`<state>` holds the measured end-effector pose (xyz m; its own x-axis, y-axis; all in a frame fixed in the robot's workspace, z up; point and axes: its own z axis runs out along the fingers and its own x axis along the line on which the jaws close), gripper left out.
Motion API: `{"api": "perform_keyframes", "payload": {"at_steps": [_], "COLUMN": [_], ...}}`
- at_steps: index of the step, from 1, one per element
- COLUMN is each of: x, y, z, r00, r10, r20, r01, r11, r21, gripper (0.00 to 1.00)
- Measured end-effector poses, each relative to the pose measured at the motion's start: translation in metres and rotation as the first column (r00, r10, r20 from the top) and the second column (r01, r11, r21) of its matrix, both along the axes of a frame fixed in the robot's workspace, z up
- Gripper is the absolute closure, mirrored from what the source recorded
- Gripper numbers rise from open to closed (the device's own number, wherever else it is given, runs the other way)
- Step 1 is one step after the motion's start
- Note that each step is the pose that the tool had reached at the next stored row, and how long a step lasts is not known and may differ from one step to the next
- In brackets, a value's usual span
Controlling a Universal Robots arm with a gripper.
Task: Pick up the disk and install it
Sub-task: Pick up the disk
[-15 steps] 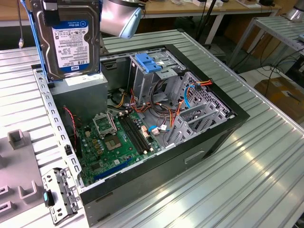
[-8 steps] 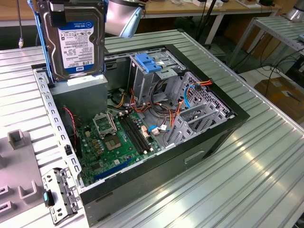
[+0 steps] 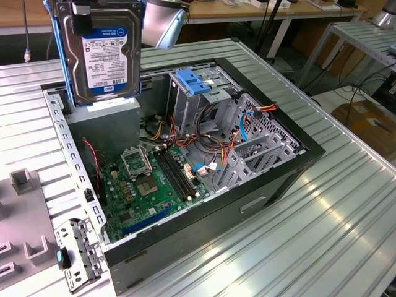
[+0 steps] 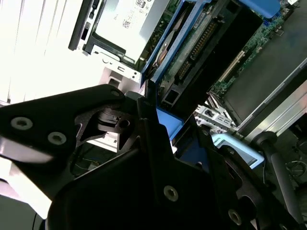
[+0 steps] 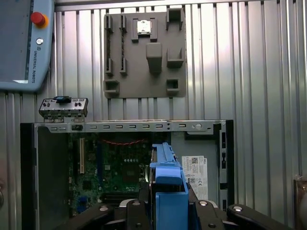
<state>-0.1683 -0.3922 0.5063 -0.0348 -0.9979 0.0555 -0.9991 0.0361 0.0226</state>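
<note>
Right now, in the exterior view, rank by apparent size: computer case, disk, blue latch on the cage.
1. computer case
2. disk, raised and likely nearer the camera, so it may look larger than it is
3. blue latch

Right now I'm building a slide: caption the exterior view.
The claw holds the disk upright above the open computer case, not yet installed.

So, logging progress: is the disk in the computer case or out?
Out. The disk hangs upright above the open case, gripped by the claw, apart from the grey drive cage.
</note>
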Motion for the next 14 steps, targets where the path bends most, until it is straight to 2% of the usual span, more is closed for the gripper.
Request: {"api": "perform_keyframes", "payload": {"at_steps": [14], "x": [0.0165], "y": [-0.0036], "z": [0.0], "r00": [1.0], "r10": [0.0], "r20": [0.0], "r01": [0.0], "r11": [1.0], "r21": [0.0], "gripper": [0.63]}}
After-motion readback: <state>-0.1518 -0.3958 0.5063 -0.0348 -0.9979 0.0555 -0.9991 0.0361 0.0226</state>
